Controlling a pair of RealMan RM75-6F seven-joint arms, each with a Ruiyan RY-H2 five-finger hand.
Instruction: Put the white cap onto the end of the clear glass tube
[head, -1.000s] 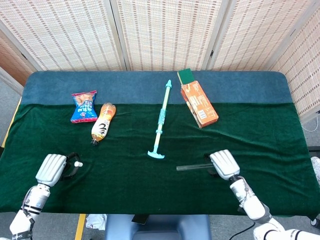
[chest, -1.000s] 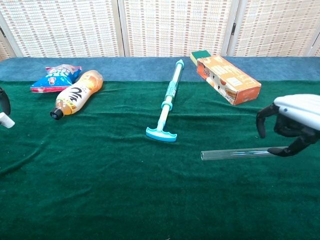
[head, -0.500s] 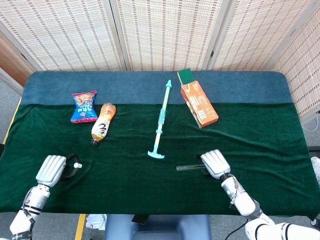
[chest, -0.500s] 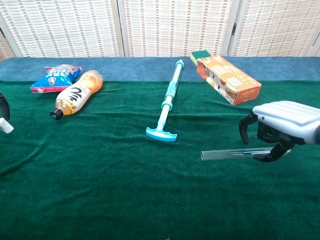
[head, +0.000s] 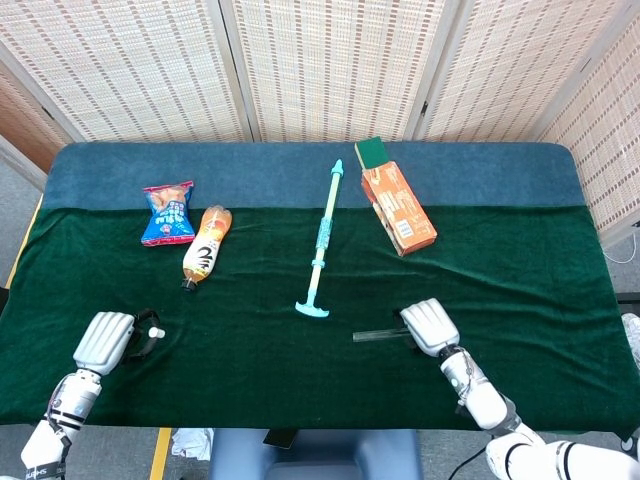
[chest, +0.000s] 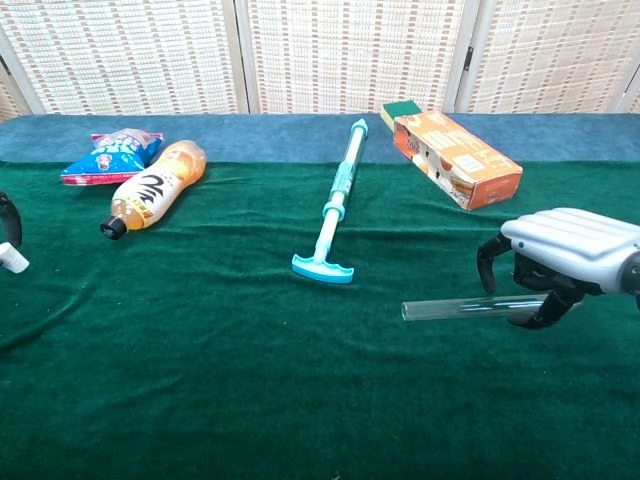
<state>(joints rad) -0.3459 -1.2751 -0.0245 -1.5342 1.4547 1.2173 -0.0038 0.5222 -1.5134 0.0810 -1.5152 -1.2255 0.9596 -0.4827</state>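
Note:
The clear glass tube (head: 375, 336) (chest: 460, 307) lies flat on the green cloth at the front right. My right hand (head: 428, 326) (chest: 565, 250) arches over its right end, with fingers (chest: 532, 316) curled down on both sides of the tube but not closed on it. My left hand (head: 103, 340) (chest: 8, 222) is at the front left, mostly cut off in the chest view. It pinches the small white cap (head: 156, 329) (chest: 12, 262) at its fingertips, far from the tube.
A teal long-handled tool (head: 322, 240) (chest: 335, 205) lies mid-table. An orange box (head: 398, 208) (chest: 456, 160) with a green sponge (head: 371, 152) is at the back right. A bottle (head: 206, 245) (chest: 152, 185) and a snack bag (head: 168, 212) (chest: 112, 153) lie at the back left.
My right hand has slid left along the tube and sunk lower over its right end. The tube has not moved. My left hand with the cap dipped slightly.

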